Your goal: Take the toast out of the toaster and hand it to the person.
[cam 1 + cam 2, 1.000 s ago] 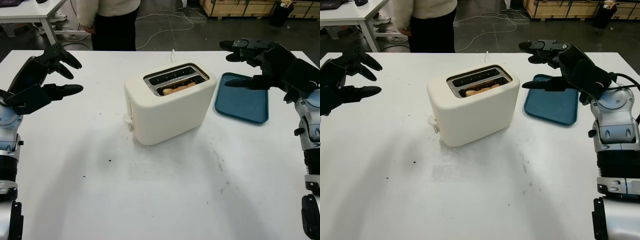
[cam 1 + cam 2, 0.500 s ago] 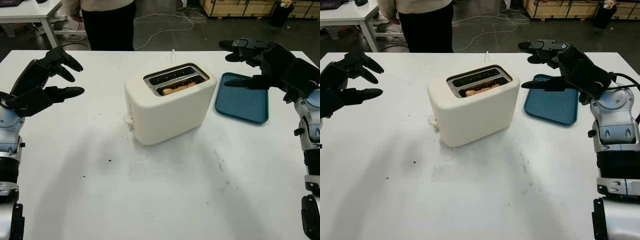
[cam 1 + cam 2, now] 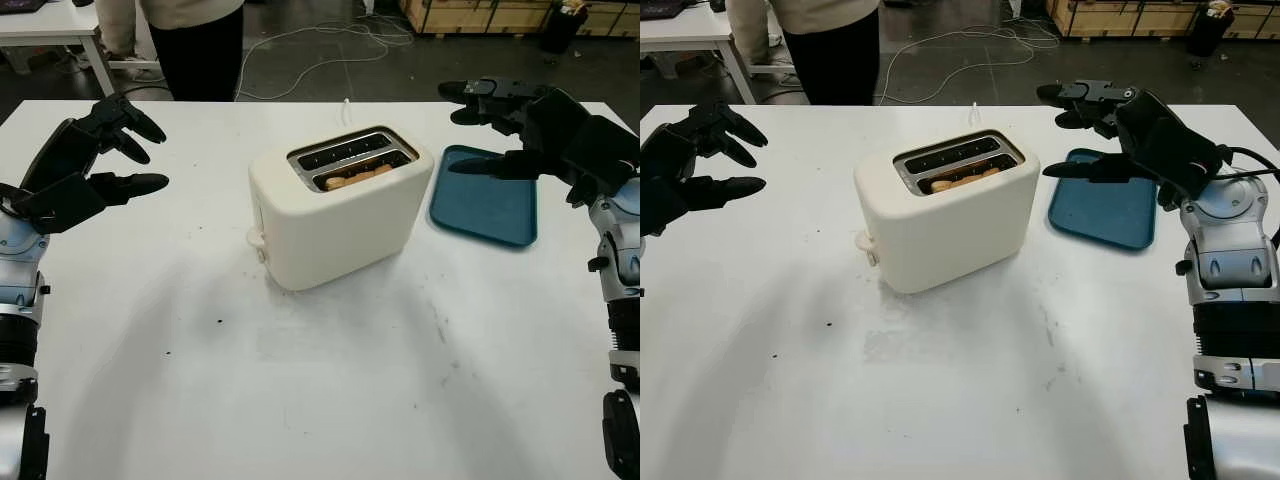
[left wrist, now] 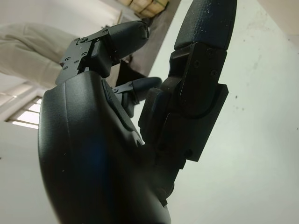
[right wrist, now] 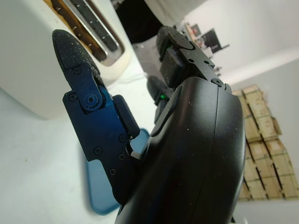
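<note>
— Looking down from the left eye, what do you make of the layout?

— A cream toaster [image 3: 338, 205] stands mid-table on the white table [image 3: 330, 390], turned at an angle. The toast [image 3: 358, 177] sits low in the nearer slot, only its browned top edge showing; the farther slot looks empty. That depth is probably why neither hand has gone in yet.

— And the hands?

— The left hand [image 3: 85, 165] hovers well to the toaster's left, open and holding nothing. The right hand [image 3: 530, 125] hangs above a blue tray [image 3: 485, 210] on the other side, also empty, fingers extended and apart. Flanking the toaster like this reads as a ready stance, I'd judge.

— Does the right eye add anything?

— A person [image 3: 825, 40] stands beyond the table's far edge, toward the left; but the toast is more likely to end up on the blue tray beside the toaster.

— The left wrist view?

— The left hand's fingers [image 4: 205, 28] are stretched out with gaps between them, nothing pinched, table surface behind.

— The right wrist view?

— The thumb [image 5: 77, 56] points toward the toaster's slots, the other fingers are held away from it, and the tray lies underneath. My guess is the right hand, nearer the slots, is better placed to reach in.
</note>
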Robot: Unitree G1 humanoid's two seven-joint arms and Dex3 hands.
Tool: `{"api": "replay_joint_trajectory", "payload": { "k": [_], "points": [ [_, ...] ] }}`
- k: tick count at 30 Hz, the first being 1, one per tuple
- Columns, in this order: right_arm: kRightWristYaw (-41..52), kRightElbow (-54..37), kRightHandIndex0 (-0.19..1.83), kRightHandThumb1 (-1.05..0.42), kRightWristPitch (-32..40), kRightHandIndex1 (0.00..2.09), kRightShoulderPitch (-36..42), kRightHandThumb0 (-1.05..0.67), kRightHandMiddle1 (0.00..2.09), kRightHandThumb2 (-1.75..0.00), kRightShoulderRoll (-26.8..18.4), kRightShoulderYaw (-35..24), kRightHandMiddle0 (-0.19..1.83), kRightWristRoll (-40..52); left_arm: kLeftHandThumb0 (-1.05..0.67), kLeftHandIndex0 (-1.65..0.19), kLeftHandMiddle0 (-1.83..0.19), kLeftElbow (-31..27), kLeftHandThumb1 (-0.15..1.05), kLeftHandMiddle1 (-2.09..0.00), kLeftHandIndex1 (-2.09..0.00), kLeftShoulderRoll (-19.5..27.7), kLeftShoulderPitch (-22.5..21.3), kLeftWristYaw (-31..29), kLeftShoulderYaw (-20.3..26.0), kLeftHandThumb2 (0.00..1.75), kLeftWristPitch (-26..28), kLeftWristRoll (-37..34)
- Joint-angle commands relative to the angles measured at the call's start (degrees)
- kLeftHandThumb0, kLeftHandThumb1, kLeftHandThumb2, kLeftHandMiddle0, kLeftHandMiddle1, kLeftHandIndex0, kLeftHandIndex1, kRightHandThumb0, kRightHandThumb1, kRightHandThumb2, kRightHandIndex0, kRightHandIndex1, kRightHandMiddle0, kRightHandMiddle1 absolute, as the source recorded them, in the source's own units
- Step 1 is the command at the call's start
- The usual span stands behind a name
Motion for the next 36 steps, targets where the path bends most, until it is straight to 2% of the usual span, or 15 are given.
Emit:
{"api": "replay_joint_trajectory", "payload": {
  "k": [1, 12, 36],
  "points": [
    [0.1, -0.2, 0.00, -0.71, 0.0, 0.82, 0.2, -0.67, 0.00, 0.00, 0.4, -0.5, 0.45, 0.8, -1.05, -0.15, -0.22, 0.1, 0.92, -1.54, -1.47, 0.2, 0.1, 0.1, 0.2, 0.13, -0.9, -0.4],
    [-0.7, -0.4, 0.00, -0.71, 0.3, 0.83, 0.2, -0.69, 0.00, 0.00, 0.3, -0.2, 0.45, 0.3, -1.05, -0.17, -0.22, -0.1, 0.92, -1.55, -1.47, 0.1, 0.1, 0.0, 0.3, 0.12, -0.3, -0.7],
    [-0.5, -0.7, 0.01, -0.70, 0.3, 0.84, 0.1, -0.63, 0.01, 0.00, 0.1, -0.3, 0.45, 0.6, -1.05, -0.18, -0.21, -0.7, 0.92, -1.56, -1.46, 0.1, 0.0, -0.3, 0.3, 0.11, 0.4, -1.2]
  ]
}}
